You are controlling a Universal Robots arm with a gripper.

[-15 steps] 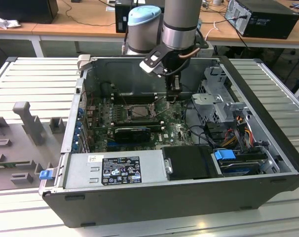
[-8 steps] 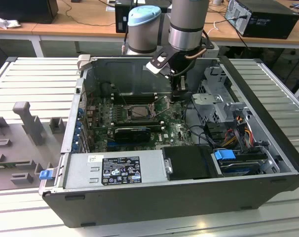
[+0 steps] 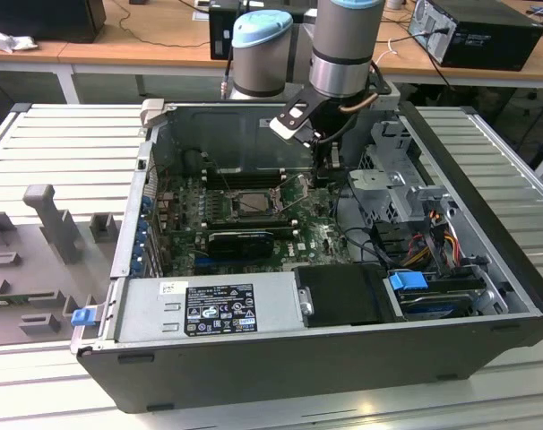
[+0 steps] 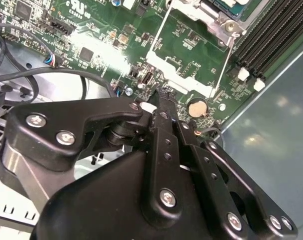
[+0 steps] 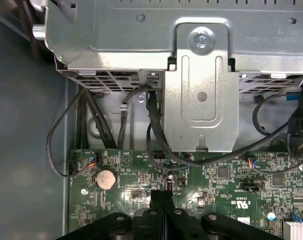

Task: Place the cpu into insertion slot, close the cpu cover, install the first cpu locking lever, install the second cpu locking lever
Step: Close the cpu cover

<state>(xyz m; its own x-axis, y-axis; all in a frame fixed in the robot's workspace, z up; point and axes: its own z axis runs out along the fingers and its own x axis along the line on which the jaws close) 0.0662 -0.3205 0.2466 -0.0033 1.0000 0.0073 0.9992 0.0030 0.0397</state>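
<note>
The gripper (image 3: 329, 163) has its fingers (image 5: 158, 202) pressed tight together with nothing between them, hanging low over the green circuit board (image 5: 226, 185) near a round coin battery (image 4: 196, 108). Just to the exterior view's left of it lies the insertion slot (image 3: 253, 202). The cpu cover (image 4: 179, 75) looks swung up off the slot, and I can't tell if the chip sits inside.

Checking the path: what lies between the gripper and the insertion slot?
In the second wrist view, the open cpu cover and green circuit board lie between the gripper and the insertion slot.
</note>
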